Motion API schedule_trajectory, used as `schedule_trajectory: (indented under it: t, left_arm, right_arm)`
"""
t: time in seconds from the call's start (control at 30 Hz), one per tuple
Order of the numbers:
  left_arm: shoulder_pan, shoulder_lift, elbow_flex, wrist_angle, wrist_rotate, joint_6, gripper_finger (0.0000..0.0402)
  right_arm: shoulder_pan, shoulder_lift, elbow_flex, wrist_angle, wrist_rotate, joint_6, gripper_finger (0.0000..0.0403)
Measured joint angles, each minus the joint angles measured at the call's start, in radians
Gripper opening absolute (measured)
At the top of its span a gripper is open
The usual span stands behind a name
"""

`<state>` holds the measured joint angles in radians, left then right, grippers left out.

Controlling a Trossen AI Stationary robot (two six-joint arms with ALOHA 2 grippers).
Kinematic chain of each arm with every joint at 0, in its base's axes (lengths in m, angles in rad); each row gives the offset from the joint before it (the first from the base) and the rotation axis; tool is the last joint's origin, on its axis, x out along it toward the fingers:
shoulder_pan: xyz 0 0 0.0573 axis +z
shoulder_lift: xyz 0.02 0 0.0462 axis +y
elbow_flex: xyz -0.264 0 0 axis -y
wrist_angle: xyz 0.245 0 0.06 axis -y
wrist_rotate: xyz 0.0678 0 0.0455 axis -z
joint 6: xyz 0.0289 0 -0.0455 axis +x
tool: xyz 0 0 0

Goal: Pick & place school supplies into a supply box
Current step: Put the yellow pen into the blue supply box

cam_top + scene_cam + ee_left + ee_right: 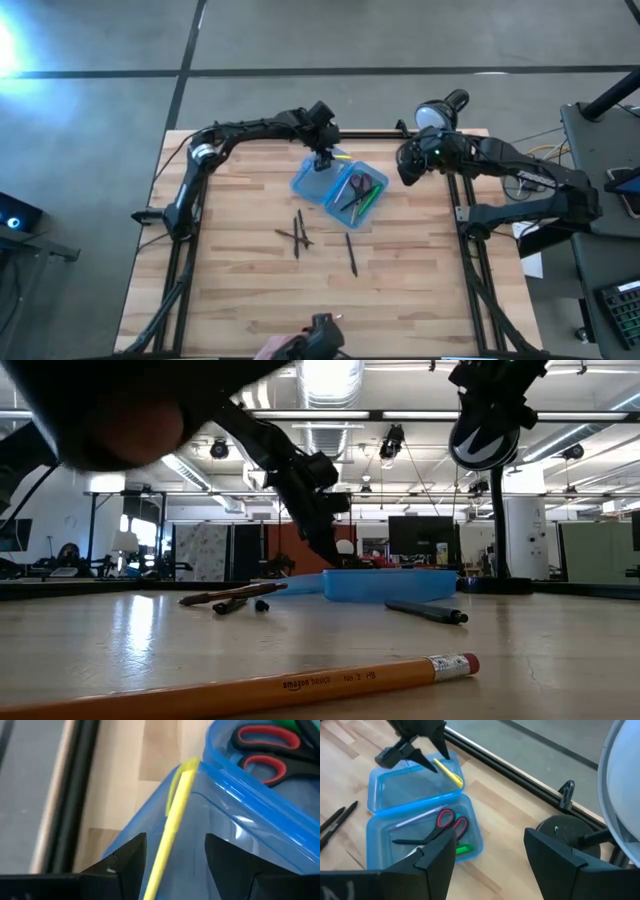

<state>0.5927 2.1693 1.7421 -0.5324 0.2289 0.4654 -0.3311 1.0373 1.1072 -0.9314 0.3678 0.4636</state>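
Yellow pen (172,815) sits propped on the far rim of the supply box (312,183), lying lengthwise between the left gripper (322,157)'s spread, empty fingers. Looks about to be gripped. Right gripper (487,855) waits open beside the lamp (437,112), farther off.

Yellow pencil (240,688) cut off at the low view's left edge
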Motion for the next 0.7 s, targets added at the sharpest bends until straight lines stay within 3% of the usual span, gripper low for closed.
schedule_trajectory:
  t: [0.33,0.7]
  left_arm:
    - [0.003,0.075,0.048,0.011,0.032,-0.035,0.0185]
    - [0.006,0.1,0.074,-0.082,0.087,-0.056,0.0165]
  right_arm:
    - [-0.021,0.005,0.0,0.0,-0.004,-0.004,0.0224]
    - [-0.054,0.005,0.0,-0.001,-0.003,-0.019,0.0224]
